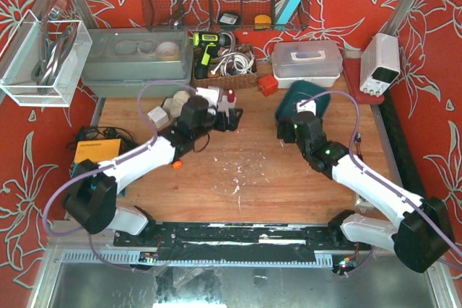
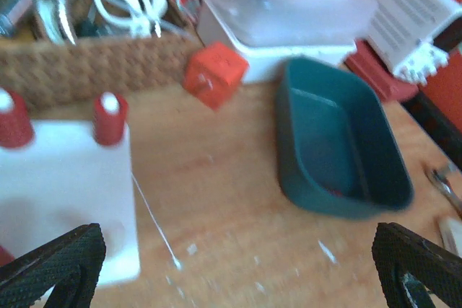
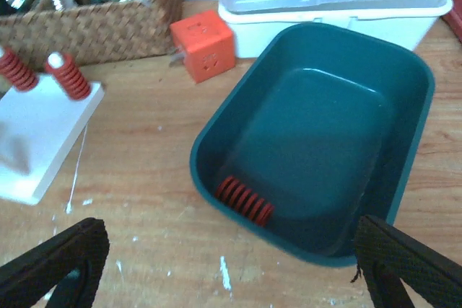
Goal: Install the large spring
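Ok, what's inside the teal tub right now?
One red spring lies on its side in the near-left corner of the teal tub. The rest of the floor looks bare; the near wall hides a strip of it.

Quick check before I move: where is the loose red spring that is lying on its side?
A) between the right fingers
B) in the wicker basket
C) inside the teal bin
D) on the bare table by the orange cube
C: the right wrist view shows the red spring lying on the floor of the teal bin, against its near-left wall.
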Available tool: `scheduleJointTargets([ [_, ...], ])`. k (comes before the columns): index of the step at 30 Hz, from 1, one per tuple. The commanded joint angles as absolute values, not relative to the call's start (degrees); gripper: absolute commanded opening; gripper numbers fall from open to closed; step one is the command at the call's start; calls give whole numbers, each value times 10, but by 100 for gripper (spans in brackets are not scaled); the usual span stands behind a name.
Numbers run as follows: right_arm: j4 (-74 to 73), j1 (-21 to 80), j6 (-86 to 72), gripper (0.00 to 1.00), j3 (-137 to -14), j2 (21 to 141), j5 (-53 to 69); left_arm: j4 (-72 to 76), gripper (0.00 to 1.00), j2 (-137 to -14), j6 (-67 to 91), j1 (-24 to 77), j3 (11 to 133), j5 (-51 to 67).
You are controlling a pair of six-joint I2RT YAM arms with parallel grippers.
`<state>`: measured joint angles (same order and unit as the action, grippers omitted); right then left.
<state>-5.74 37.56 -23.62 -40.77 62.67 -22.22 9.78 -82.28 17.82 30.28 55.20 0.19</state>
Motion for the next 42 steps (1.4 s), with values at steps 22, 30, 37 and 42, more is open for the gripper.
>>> scheduleJointTargets([
  [22,-273,158,-257,50,-746,1054,0,376,100,-748,114,417,221,-81],
  [30,-365,160,-267,64,-797,1097,25,365,100,-742,103,425,223,-115],
  [37,-403,160,-279,67,-803,1086,-28,360,100,-747,100,425,229,-122],
  [42,-429,159,-288,73,-804,1094,-99,356,100,-747,98,425,230,-130],
])
